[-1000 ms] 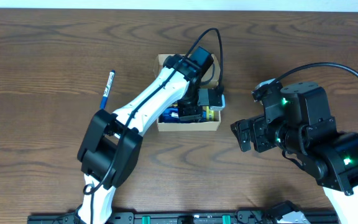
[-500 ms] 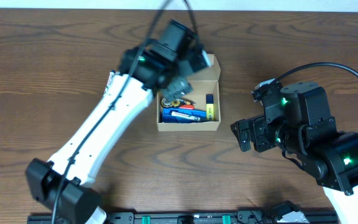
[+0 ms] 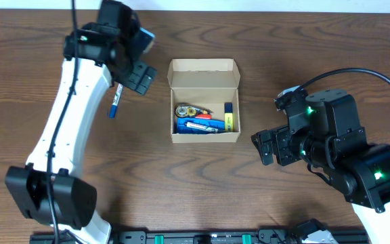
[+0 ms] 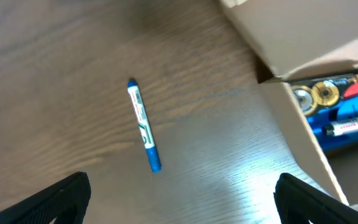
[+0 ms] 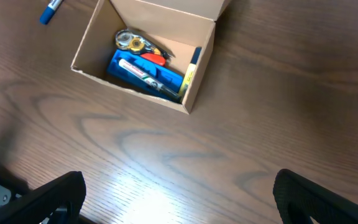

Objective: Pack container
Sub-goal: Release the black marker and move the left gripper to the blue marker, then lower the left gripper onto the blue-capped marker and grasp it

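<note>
Wood table (image 3: 202, 183), open container (image 3: 204, 73), marker (image 3: 114, 107) tip hidden under left gripper (image 3: 139, 59)

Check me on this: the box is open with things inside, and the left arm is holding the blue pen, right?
Not quite. The left gripper is open and holds nothing; the blue pen lies on the table beside the box, as the left wrist view shows. The box is open with things inside.
</note>
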### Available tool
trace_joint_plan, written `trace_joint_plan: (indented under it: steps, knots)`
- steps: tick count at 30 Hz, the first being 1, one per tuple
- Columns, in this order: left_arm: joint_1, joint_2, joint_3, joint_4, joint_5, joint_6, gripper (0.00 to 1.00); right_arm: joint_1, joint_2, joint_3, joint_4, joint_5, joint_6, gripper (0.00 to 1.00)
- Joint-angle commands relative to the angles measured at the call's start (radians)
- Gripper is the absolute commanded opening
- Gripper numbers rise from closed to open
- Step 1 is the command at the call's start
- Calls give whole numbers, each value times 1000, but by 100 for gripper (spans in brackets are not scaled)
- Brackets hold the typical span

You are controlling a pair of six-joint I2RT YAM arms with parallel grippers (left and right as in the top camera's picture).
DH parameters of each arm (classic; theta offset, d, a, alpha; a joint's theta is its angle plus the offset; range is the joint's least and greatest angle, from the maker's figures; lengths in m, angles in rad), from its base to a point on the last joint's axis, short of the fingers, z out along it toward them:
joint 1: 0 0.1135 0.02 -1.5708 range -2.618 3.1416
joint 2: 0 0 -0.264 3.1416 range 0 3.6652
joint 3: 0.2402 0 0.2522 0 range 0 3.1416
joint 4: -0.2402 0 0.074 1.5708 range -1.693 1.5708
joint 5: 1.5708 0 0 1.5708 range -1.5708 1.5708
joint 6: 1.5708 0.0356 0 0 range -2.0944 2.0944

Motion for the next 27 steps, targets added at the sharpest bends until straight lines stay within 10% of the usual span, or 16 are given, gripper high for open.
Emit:
trace_joint_plan:
  steps: [1,27]
  knots:
    - [55,70,10,-8,47,-94,95,-5,0,14,-2,3,-8,99]
    - [143,434,0,169,28,-97,95,-5,0,14,-2,3,-8,99]
